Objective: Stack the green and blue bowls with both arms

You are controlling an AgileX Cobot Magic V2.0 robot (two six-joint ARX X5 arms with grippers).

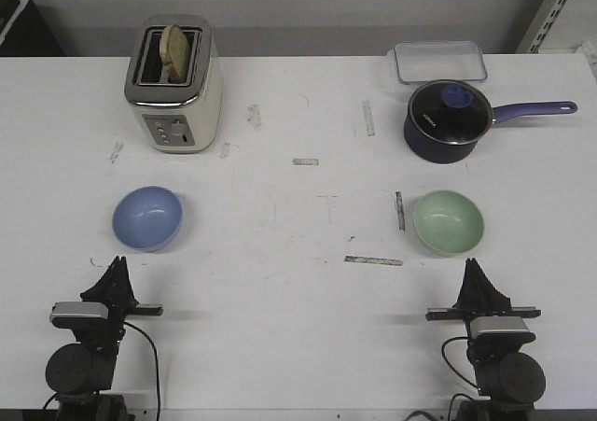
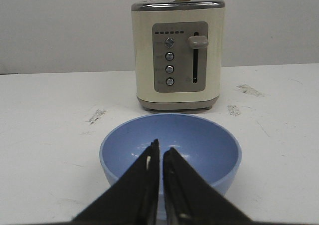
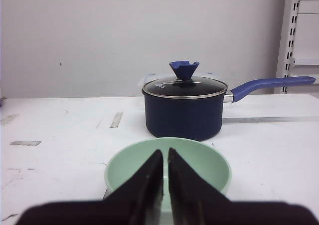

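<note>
Since both bowls sit far apart, nothing is stacked yet. My left gripper point(image 1: 118, 264) is closed and empty in front of the blue bowl point(image 1: 147, 217); my right gripper point(image 1: 473, 267), also closed and empty, waits in front of the green bowl point(image 1: 449, 221).

White brand mark on saucepan's glass lid, near rim; too small, illegible.

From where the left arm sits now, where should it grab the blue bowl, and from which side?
Grip the near rim of the blue bowl, one finger inside and one outside, coming straight forward and down. The bowl sits upright and open, right ahead of the left hand, with thin sloping walls and no handle. The hand's fingers look nearly closed, so they likely need to open first.
</note>
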